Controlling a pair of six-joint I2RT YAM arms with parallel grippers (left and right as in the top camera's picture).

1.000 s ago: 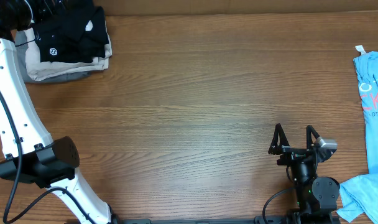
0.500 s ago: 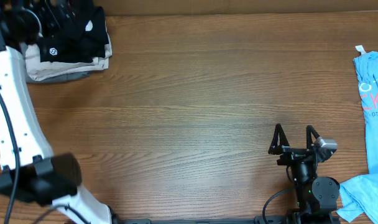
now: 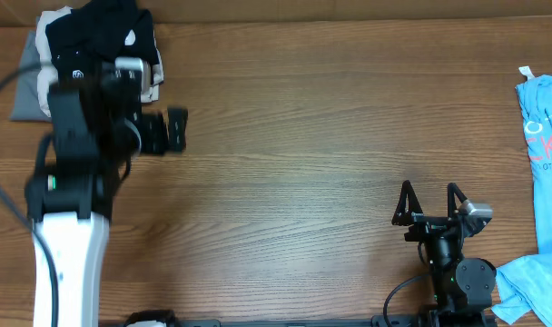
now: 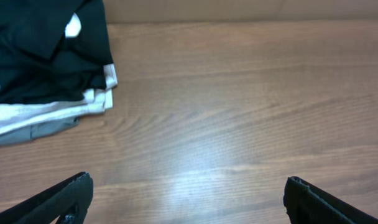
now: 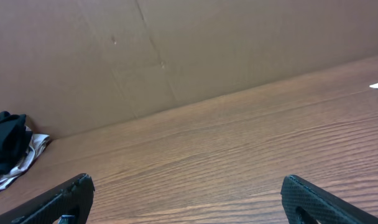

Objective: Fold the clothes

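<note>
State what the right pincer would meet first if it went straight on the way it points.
The right pincer faces bare table; the way looks free up to the brown cardboard wall, probably met first.

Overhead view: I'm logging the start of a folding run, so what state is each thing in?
black clothes: heaped on top of the stack, not spread out.
stack: pale and grey pieces, folded, at the far left corner.
light blue shirt: unfolded, at the right edge, partly out of frame.
left hand: open, empty, beside the stack.
right hand: open, empty, apart from all cloth.
</note>
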